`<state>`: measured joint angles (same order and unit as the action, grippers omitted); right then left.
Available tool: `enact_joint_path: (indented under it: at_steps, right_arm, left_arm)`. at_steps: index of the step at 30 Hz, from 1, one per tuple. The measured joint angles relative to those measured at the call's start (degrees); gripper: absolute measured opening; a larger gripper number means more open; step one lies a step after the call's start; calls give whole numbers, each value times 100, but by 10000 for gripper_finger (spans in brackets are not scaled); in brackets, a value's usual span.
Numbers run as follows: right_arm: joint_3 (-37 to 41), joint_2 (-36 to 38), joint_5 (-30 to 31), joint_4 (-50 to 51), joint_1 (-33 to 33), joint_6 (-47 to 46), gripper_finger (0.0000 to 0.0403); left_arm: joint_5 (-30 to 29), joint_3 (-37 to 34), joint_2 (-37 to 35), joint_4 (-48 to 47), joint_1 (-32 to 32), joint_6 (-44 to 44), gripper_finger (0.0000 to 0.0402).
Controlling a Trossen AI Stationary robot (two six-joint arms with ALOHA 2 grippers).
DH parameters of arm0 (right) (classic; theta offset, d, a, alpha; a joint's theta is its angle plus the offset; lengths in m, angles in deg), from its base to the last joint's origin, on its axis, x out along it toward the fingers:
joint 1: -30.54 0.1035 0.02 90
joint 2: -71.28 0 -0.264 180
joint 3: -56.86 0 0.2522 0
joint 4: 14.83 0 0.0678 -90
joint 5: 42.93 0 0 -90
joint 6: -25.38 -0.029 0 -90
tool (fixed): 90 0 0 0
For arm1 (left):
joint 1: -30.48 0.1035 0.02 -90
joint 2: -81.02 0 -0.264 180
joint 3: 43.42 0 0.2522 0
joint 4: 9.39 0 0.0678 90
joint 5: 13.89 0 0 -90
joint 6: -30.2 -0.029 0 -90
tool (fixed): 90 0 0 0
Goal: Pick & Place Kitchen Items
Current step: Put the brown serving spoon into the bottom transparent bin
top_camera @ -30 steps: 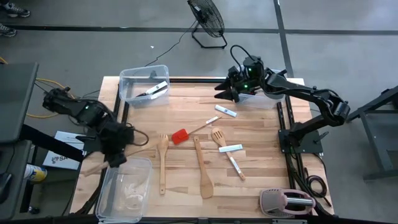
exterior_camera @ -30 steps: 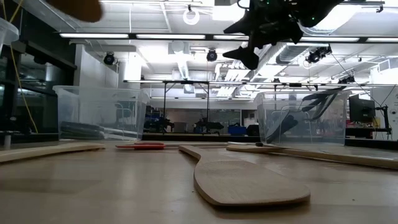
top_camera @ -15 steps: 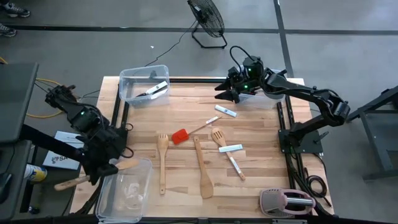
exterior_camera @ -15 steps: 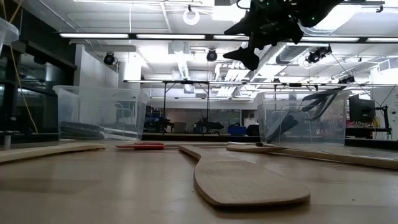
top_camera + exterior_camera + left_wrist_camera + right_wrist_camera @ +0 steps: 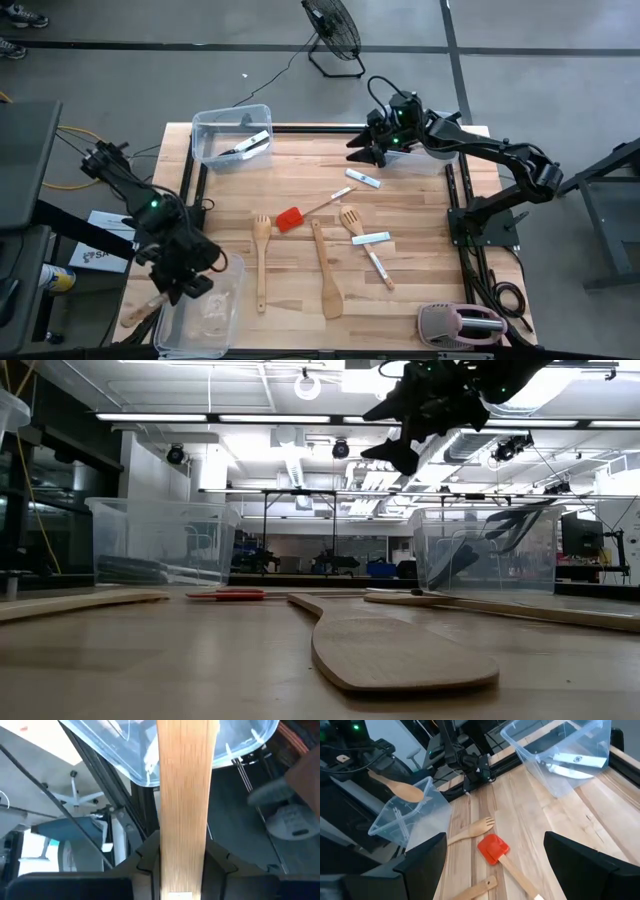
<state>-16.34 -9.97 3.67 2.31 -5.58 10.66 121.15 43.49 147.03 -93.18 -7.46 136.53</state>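
My left gripper (image 5: 183,287) is shut on a light wooden spoon (image 5: 140,309) above the left rim of the clear near-left bin (image 5: 205,318). The spoon's oval head (image 5: 409,793) shows in the right wrist view. My right gripper (image 5: 362,150) hangs open and empty high above the table's far right (image 5: 400,445), by the far-right bin (image 5: 480,550). A red spatula (image 5: 290,218), wooden spoons (image 5: 262,262), a forked turner (image 5: 350,220) and white-bladed knives (image 5: 372,238) lie flat on the table. My left gripper pinches the wooden spoon's handle (image 5: 183,847) between its two fingers (image 5: 144,862). They slant down toward the table's near left. The handle runs straight on past them. The spoon is lifted clear, its free end (image 5: 130,315) sticking out past the bin's left rim.
The far-left bin (image 5: 232,135) holds knives. A pink-and-grey toaster (image 5: 460,325) sits at the near right corner. A dark frame (image 5: 195,180) borders the table's left and right sides. A floor fan (image 5: 332,35) stands beyond the far edge.
My left gripper has carried the spoon toward the table's near edge and rolled its wrist. The spoon, which lay about crosswise to the table's left edge, has swung round so one end points to the near left, beside the bin.
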Motion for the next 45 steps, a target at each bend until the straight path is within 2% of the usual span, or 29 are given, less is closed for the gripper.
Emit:
enact_joint_path:
  at_steps: [9, 18, 23, 25, 29, 31, 38, 45]
  right_arm:
    - [0, 0, -14, 191, 0, 110, 325]
    - [0, 0, -19, 426, 0, 308, 325]
    - [0, 0, -19, 461, 0, 349, 325]
    - [0, 0, -14, 533, 0, 410, 325]
    - [2, 0, -2, 675, 0, 505, 325]
    - [2, 0, -2, 689, 0, 552, 325]
    - [2, 0, -2, 684, 0, 595, 325]
    - [2, 0, -2, 681, 0, 622, 325]
  left_arm:
    - [424, 0, 315, 453, 0, 107, 83]
    - [229, -2, 98, 308, 2, 255, 83]
    - [233, 22, -91, 561, 0, 213, 83]
    - [464, 86, -104, 589, 0, 225, 83]
    - [1421, 92, -80, 540, 0, 449, 83]
    - [1570, 92, -68, 501, 0, 496, 83]
    - [1453, 92, 234, 608, 4, 462, 83]
    - [1453, 92, 747, 664, 4, -80, 83]
